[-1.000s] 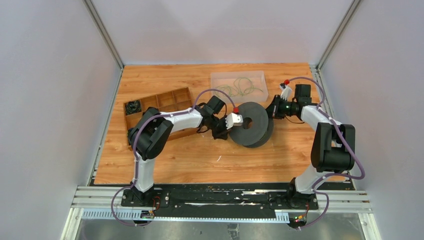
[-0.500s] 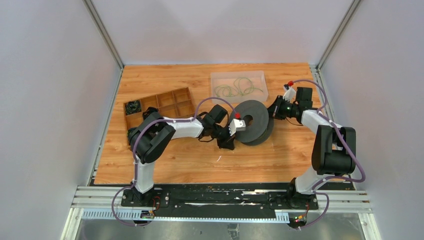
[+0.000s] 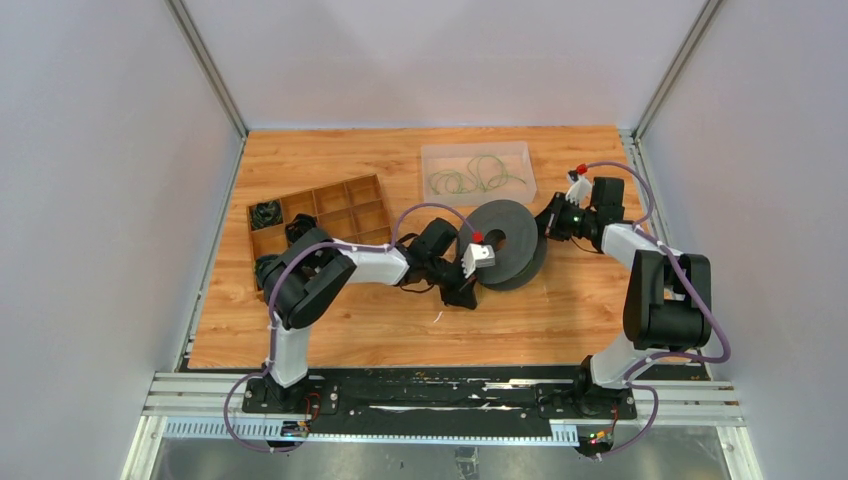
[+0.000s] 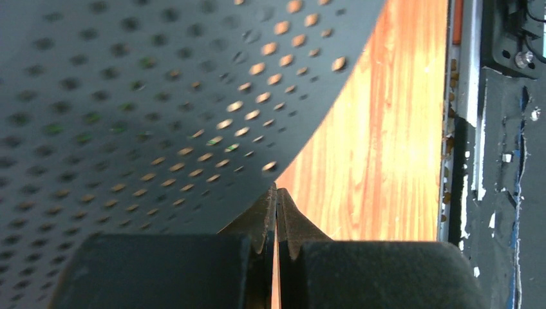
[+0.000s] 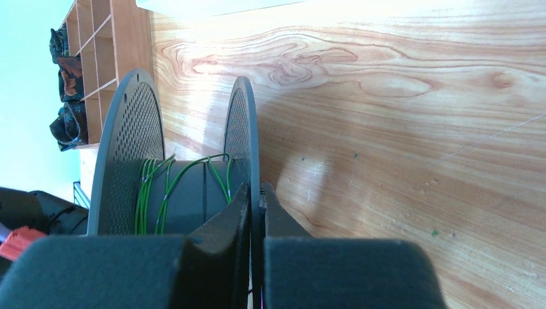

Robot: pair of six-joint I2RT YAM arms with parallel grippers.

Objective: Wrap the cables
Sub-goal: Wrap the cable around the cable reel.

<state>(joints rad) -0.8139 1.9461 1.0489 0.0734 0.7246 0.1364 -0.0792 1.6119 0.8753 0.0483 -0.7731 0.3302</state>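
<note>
Spool: a dark perforated spool (image 3: pixel 515 225) is held with one flat flange facing up at the middle of the wooden table (image 3: pixel 330 310), with both arms reaching to it.
Left gripper: the left gripper (image 3: pixel 467 290) is sitting at the spool's near-left side. In its wrist view the left gripper (image 4: pixel 277 196) is pressing its fingers flat together with nothing visible between them, the tips lying at the curved edge of the flange (image 4: pixel 129 96).
Right gripper: the right gripper (image 3: pixel 547 226) is meeting the spool's right edge. Only its wrist view shows that the right gripper (image 5: pixel 255 190) is pinching the thin rim of the nearer flange (image 5: pixel 243 129), which is running down between the closed fingers.
The cables, on the spool: the right wrist view alone is showing green turns of the cables (image 5: pixel 154 187) lying around the core between the two flanges.
The cables, loose: the overhead view alone is showing more of the cables (image 3: pixel 470 180) lying in loops inside a clear tray (image 3: pixel 478 149) at the far side of the table.
Organizer: a wooden divided box (image 3: pixel 330 205) is sitting to the left, with black cord bundles (image 3: pixel 266 213) lying in its leftmost compartments.
</note>
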